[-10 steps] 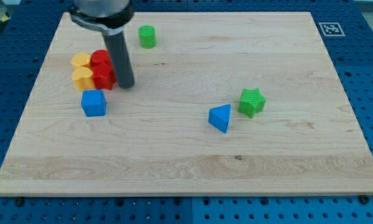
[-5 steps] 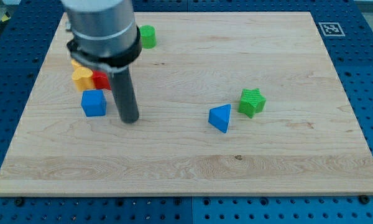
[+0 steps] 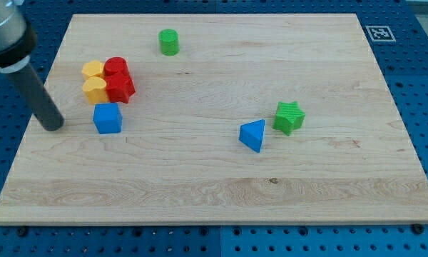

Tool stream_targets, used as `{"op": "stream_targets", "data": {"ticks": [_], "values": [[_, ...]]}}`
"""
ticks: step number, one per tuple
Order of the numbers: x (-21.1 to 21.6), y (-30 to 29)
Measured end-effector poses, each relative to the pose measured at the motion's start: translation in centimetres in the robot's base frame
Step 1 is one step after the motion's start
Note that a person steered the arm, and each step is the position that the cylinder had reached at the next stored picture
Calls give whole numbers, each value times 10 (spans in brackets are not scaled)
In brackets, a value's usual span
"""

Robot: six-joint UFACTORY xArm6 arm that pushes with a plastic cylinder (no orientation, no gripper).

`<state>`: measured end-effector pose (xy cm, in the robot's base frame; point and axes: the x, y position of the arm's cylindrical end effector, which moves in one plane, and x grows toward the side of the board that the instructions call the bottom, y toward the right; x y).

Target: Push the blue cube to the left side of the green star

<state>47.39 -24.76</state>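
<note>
The blue cube [image 3: 108,118] sits on the wooden board at the view's left. The green star [image 3: 289,117] sits right of the middle, far from the cube. My tip [image 3: 53,126] rests on the board a short way to the left of the blue cube, not touching it. The dark rod slants up to the view's top left corner.
A blue triangular block [image 3: 253,135] lies just left of the green star. Two yellow blocks [image 3: 93,80] and two red blocks [image 3: 118,79] cluster just above the blue cube. A green cylinder [image 3: 169,41] stands near the top edge. The board's left edge [image 3: 30,121] is close to my tip.
My tip has moved from right of the red blocks, down past the blue cube's right side, then across to the cube's left. No block has moved.
</note>
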Motion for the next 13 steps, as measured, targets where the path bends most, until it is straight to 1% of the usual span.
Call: {"op": "stream_targets", "data": {"ticks": [3,6,9,12,13], "values": [[-6,58],[-14,138],[-15,143],[-15,207],[-12,238]]}}
